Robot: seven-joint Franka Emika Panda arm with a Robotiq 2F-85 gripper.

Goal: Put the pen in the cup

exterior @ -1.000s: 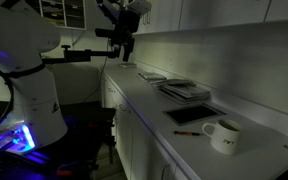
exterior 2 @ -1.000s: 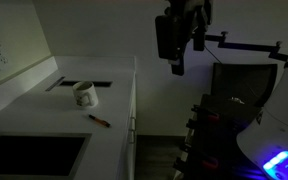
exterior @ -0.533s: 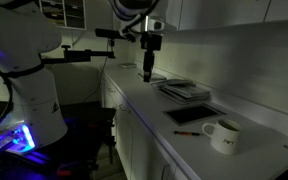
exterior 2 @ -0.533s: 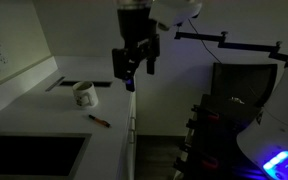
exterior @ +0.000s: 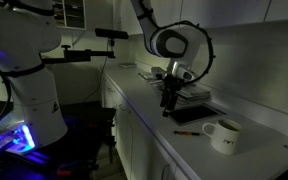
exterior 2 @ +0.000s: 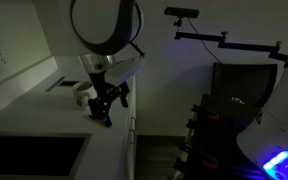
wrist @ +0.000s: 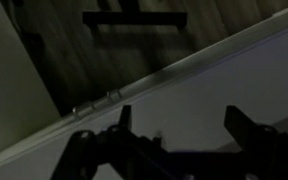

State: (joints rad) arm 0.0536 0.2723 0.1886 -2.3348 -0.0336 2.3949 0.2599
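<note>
Hovering low over the bench (exterior: 146, 97) with the pincer (exterior: 168, 103) spread apart, plain in the wrist view; near the pen (exterior: 187, 132), lying flat on the bench just beside the upright cup (exterior: 224, 136), handle side.

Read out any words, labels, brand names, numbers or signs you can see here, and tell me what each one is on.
No text can be read in any view; the pictures are dark and small.
White ceramic mug with a loop handle: a small dark mark on its side, too blurred to read.
Flat dark rectangular pad: no lettering visible.
</note>
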